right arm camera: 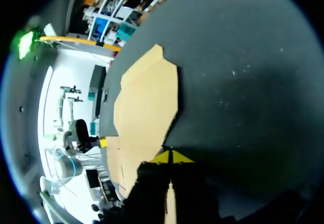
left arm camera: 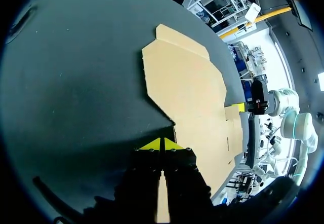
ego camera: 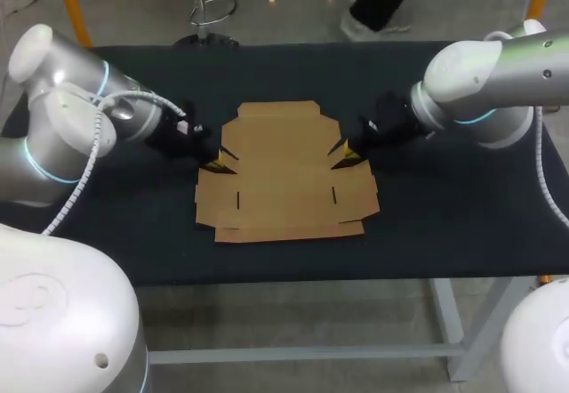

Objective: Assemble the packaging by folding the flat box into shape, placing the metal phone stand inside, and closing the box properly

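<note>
A flat brown cardboard box blank (ego camera: 284, 172) lies unfolded in the middle of the black table. My left gripper (ego camera: 213, 163) is shut, its yellow tips low at a notch on the blank's left edge. My right gripper (ego camera: 347, 156) is shut too, its tips at the notch on the right edge. In the left wrist view the closed tips (left arm camera: 161, 144) sit right at the cardboard's (left arm camera: 190, 92) edge, with the other gripper's yellow tip (left arm camera: 237, 107) visible across the blank. The right wrist view shows its tips (right arm camera: 170, 156) at the cardboard (right arm camera: 144, 107) edge. No phone stand is in view.
The black table top (ego camera: 444, 215) extends on all sides of the blank, with bare room in front and to both sides. The table's front edge (ego camera: 293, 277) lies close in front of the blank's near flap.
</note>
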Controlling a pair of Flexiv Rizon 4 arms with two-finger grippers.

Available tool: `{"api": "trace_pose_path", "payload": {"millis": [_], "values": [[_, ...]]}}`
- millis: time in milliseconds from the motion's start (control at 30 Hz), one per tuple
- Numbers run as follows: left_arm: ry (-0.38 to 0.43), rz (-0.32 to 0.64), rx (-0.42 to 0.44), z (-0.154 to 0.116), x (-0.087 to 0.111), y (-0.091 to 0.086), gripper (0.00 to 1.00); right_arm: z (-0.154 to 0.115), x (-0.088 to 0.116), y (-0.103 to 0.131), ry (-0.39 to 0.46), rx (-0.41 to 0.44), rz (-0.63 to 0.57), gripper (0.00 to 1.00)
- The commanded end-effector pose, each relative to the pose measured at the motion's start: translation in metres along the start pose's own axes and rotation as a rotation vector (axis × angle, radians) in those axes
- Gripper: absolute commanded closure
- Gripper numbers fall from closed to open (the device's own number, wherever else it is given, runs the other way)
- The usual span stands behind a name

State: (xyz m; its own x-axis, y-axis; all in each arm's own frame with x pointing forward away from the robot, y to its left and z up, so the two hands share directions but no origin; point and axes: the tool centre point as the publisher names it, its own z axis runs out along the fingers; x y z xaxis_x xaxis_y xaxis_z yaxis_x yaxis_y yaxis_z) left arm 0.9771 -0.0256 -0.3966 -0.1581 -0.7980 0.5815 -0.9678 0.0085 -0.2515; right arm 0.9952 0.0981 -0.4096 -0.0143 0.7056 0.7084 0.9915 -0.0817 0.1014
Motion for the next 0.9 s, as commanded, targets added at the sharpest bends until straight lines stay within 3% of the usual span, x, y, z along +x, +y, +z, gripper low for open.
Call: {"api": "trace_pose_path", "payload": {"millis": [33,900], "values": [[-0.023,0.008,0.0,0.0,0.007,0.0,1.0,0.0,0.007,-0.004,-0.025,-0.011,-0.002,1.0],[-0.101,0.059,-0.002,0.004,0.024,0.0,1.0,0.003,0.019,-0.003,-0.125,-0.035,-0.01,1.0]]}}
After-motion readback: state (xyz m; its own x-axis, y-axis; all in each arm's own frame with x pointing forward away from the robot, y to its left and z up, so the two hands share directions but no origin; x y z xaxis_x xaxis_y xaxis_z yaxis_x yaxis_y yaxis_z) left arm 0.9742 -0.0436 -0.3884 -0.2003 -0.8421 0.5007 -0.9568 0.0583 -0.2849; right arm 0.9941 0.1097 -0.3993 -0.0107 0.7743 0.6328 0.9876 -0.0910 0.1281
